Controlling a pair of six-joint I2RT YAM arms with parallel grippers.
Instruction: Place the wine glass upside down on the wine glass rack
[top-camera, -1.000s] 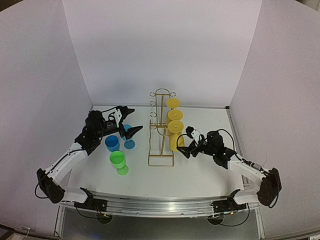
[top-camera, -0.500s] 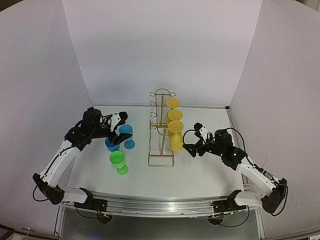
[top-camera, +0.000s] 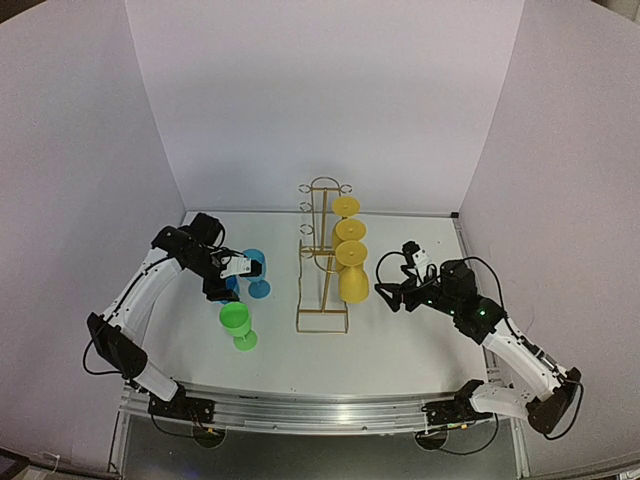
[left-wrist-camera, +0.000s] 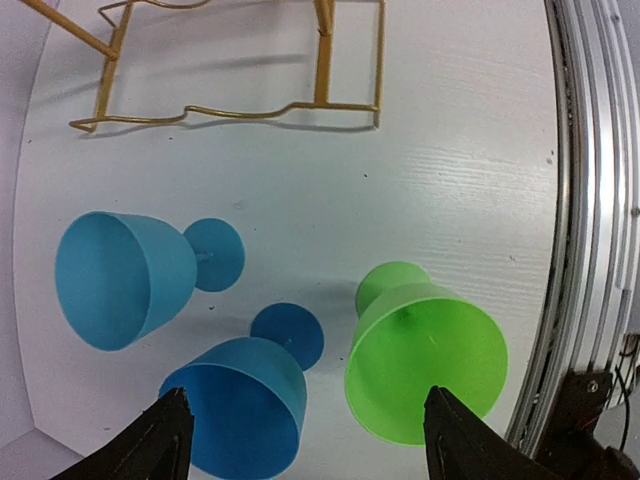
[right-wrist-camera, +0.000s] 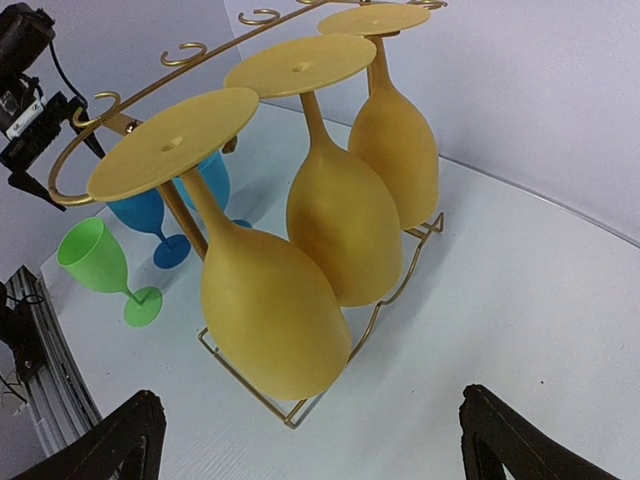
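**A:** How far is the task now?

**B:** Three yellow glasses (right-wrist-camera: 340, 210) already hang upside down on the right side of the wine glass rack (top-camera: 322, 255). The ring loops (top-camera: 304, 208) on its left side are empty. The light blue glass (left-wrist-camera: 125, 280), the dark blue glass (left-wrist-camera: 240, 405) and the green glass (left-wrist-camera: 425, 365) stand upright on the table (top-camera: 400, 340), left of the rack. I judge it is about half done.

**A:** And the hands?

**B:** The left gripper (left-wrist-camera: 306, 420) hangs above the dark blue and green glasses, its jaws well apart, and it holds nothing. The right gripper (right-wrist-camera: 310, 400) is wide open and also empty, near the nearest yellow glass but apart from it.

**A:** What differs from one second ago?

**B:** The left gripper was farther back, beside the light blue glass. Now it is nearer and points down. The right gripper was just beside the nearest yellow glass, and it has drawn back to the right.
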